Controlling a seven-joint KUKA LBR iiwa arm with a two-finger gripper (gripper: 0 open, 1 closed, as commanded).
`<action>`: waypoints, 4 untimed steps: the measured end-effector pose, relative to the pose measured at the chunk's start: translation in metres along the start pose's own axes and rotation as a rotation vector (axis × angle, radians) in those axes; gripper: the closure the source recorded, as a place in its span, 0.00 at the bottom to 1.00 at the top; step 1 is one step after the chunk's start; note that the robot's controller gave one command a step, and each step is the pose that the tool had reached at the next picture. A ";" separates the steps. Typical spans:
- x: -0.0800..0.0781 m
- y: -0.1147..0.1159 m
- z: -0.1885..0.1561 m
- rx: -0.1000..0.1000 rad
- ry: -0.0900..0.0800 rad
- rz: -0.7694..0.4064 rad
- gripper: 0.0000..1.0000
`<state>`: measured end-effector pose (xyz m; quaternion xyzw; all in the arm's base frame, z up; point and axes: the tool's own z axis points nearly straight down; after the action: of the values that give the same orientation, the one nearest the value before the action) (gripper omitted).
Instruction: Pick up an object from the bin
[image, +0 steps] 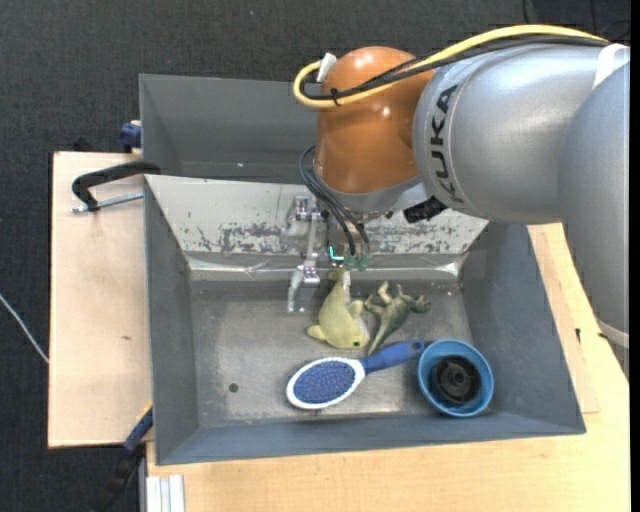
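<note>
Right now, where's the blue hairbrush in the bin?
Camera view: the blue hairbrush lies by the bin's front wall, just in front of the pale yellow toy, left of the blue cup.

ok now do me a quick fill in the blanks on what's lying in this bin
1. The brush with the oval head has a ___ handle.
2. The round cup lies farthest to the view's ___.
3. The pale toy nearest the pincer is ___.
4. The toy lizard beside it is ___.

Missing words: blue; right; yellow; green.
</note>
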<state>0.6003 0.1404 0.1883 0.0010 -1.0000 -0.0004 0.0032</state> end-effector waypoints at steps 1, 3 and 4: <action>0.008 -0.027 0.105 -0.003 -0.015 0.040 0.00; 0.037 -0.111 0.114 -0.005 -0.021 0.020 0.00; 0.036 -0.111 0.112 -0.004 -0.026 0.021 1.00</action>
<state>0.5639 0.0295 0.0769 -0.0095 -0.9999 -0.0023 -0.0098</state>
